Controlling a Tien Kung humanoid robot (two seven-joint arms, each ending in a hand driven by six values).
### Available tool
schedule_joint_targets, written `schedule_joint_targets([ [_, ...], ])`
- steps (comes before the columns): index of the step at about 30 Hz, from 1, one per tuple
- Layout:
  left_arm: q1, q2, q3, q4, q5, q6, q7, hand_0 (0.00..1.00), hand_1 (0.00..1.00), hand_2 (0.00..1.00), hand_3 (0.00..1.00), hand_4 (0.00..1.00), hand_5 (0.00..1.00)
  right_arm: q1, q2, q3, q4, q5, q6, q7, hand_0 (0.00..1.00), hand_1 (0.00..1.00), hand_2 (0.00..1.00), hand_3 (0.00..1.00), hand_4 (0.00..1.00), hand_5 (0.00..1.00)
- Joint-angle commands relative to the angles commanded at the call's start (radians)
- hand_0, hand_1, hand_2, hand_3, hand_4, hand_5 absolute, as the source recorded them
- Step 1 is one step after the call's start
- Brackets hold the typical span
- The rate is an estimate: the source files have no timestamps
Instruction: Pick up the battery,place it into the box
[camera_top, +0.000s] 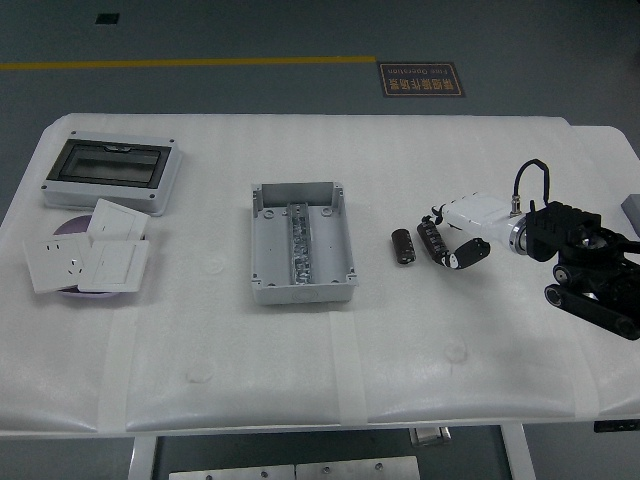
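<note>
Our right hand sits just right of the battery, fingers curled and holding another one. The battery lies well right of the box. We judge 1 clumsy finger nudge could roll the battery out of our reach.

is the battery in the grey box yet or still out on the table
Out. The battery lies on the table, right of the open grey box, beside the right hand.
</note>
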Motion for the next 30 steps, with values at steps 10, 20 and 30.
schedule_joint_targets([
  [10, 0.000, 0.000, -0.012, 0.000, 0.007, -0.018, 0.007, 0.704, 0.674, 0.511, 0.558, 0.620, 0.171, 0.002, 0.000, 0.001, 0.000, -0.010, 0.001, 0.000, 0.729, 0.688, 0.797, 0.934, 0.883, 0.380],
  [20, 0.000, 0.001, -0.020, 0.000, 0.013, -0.028, 0.011, 0.703, 0.675, 0.507, 0.557, 0.618, 0.163, 0.003, 0.001, -0.002, 0.000, -0.019, 0.003, -0.006, 0.735, 0.693, 0.805, 0.961, 0.929, 0.414],
  [30, 0.002, 0.003, -0.027, 0.000, 0.018, -0.027, 0.017, 0.702, 0.676, 0.505, 0.557, 0.616, 0.149, 0.013, -0.003, -0.005, 0.009, -0.039, 0.004, -0.015, 0.738, 0.692, 0.803, 0.977, 0.950, 0.424],
])
